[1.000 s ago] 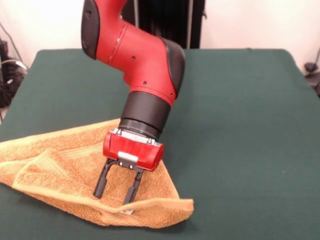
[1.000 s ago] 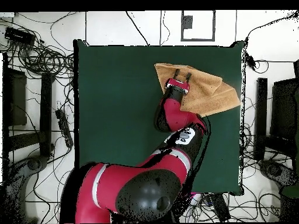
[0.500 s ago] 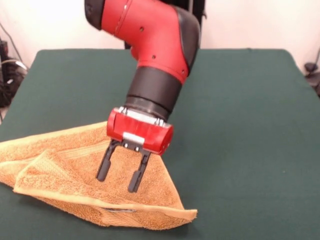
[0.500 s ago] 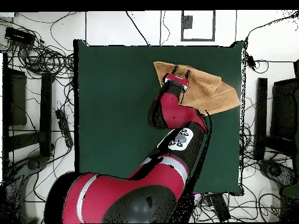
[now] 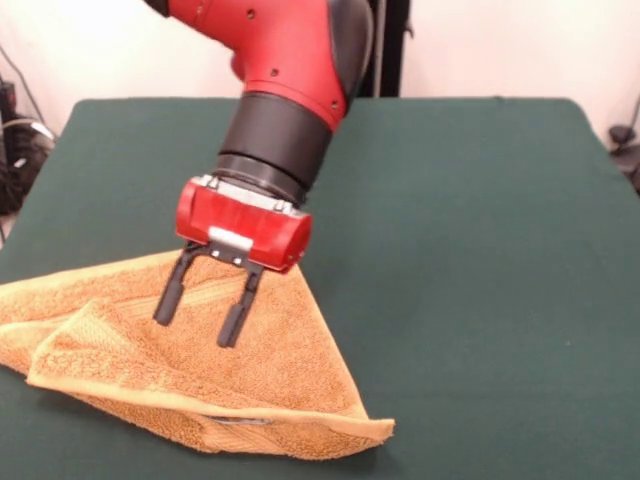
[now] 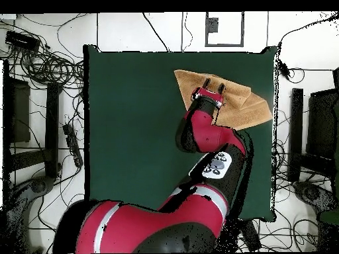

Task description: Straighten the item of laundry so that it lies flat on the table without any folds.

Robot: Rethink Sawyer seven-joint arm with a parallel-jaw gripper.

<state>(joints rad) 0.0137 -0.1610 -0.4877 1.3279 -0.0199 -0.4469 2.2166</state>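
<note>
Table [image 5: 480,220], draped in dark green cloth, carries everything; the overhead view alone shows its whole outline [image 6: 132,119] with cables on the floor around it. Across it reaches the red and black arm [image 5: 280,60], more of whose length appears from overhead [image 6: 198,198]. The towel [image 5: 150,360], orange-tan and folded over itself into a rough triangle, lies at one corner of the table [image 6: 242,109]. Above the towel hangs the gripper [image 5: 196,322], its two black fingers [image 5: 232,322] spread apart and empty [image 6: 213,86]. Only the front view shows the fold's doubled edge.
</note>
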